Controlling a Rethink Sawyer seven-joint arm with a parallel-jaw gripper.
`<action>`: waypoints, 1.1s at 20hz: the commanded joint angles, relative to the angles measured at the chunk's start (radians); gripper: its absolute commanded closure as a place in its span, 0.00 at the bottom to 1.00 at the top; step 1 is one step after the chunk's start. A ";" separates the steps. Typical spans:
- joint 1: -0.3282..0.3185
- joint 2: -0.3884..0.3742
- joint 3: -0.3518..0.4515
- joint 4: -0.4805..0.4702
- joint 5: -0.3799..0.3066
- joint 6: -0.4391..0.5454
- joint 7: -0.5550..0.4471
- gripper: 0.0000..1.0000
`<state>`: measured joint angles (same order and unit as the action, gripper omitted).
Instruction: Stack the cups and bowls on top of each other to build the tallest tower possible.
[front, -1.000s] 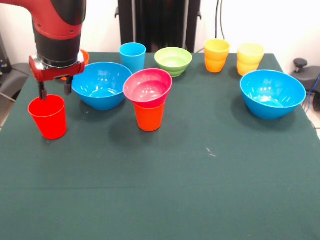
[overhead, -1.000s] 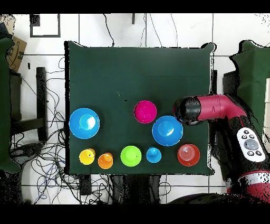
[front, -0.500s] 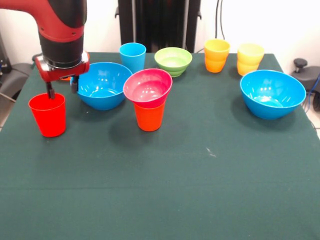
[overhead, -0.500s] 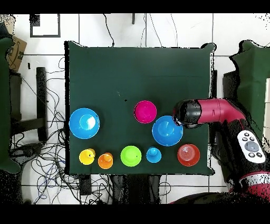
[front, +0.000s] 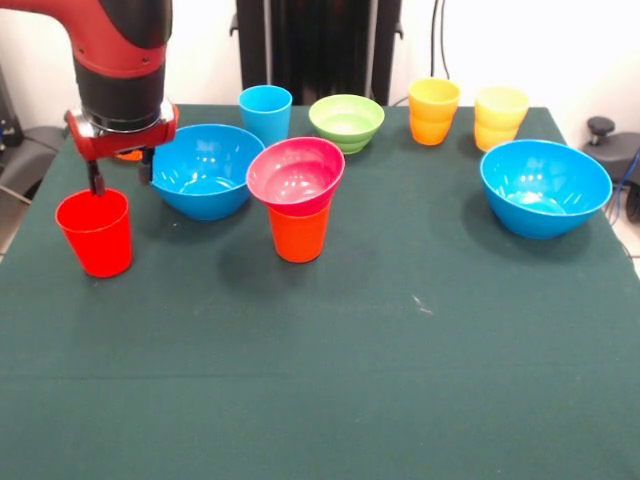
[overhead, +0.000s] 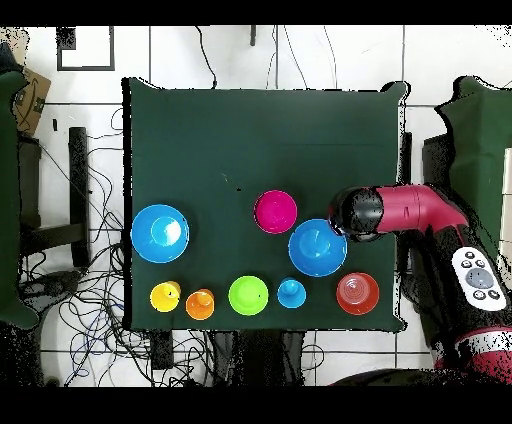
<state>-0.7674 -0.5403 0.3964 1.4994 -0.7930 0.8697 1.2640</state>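
My gripper (front: 121, 180) is open and hangs just above the far rim of a red cup (front: 95, 232), which stands upright on the table's left side. One finger (front: 96, 181) is over the cup's mouth, the other outside it toward a large blue bowl (front: 203, 170). A pink-red bowl (front: 296, 174) sits on an orange cup (front: 298, 231) as a small tower (overhead: 275, 211). A second blue bowl (front: 545, 186) stands at the right. In the overhead view the arm's head (overhead: 356, 213) hides the red cup.
Along the far edge stand a light blue cup (front: 265, 113), a lime-green bowl (front: 346, 121), a yellow-orange cup and a pale yellow one (front: 500, 117). An orange bowl (overhead: 357, 293) lies behind the arm.
The gripper has stayed at the same height and shifted slightly toward the blue bowl. The red cup stays on the table; nothing else moved.
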 joint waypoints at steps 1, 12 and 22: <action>0.044 -0.045 0.040 0.020 -0.092 -0.090 -0.143 0.00; 0.043 0.005 0.054 0.012 -0.087 -0.126 -0.138 0.00; 0.039 0.065 0.067 0.014 -0.058 -0.117 -0.140 0.00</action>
<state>-0.7548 -0.5517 0.3975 1.4994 -0.8194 0.8008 1.2640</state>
